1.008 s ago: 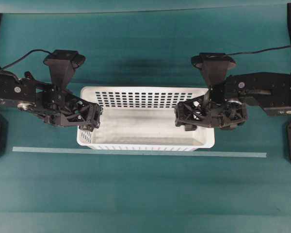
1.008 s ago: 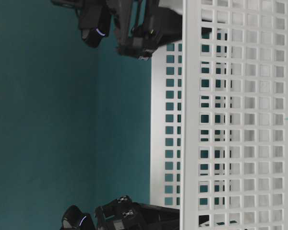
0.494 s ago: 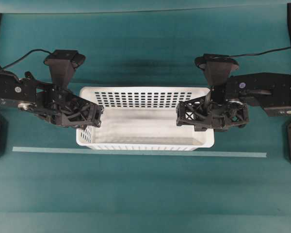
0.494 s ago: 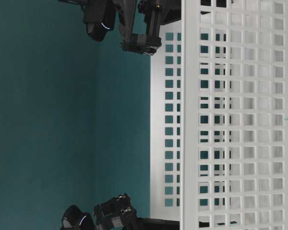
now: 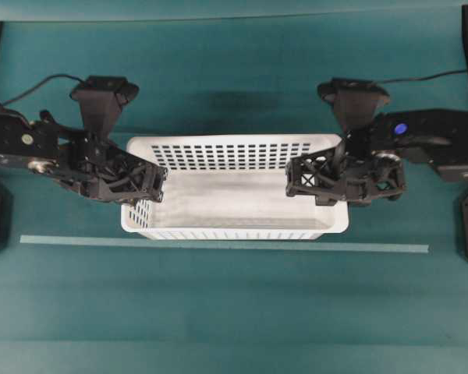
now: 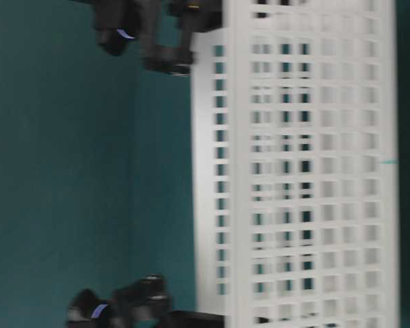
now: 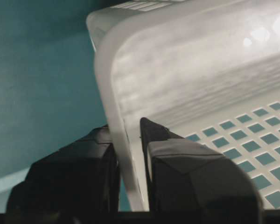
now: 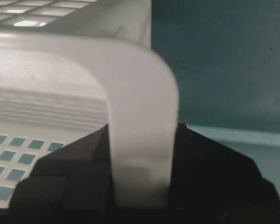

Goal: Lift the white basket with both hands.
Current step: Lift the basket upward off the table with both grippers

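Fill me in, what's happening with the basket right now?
Two black robot arms hold the large rectangular white plastic basket by its short ends. The left claw is shut on the rolled rim of one end wall, one finger inside and one outside; the right claw pinches the opposite rim the same way. The basket sits level between them above the teal table, just behind a pale strip of tape. The blurred table-level view suggests it is moving; whether it has left the table is unclear.

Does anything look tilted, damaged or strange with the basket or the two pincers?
Nothing stands out. The white basket looks whole and sits square between the arms. The left pincer clamps the rim of one short end, the right pincer the rim of the other. The table-level view is blurred.
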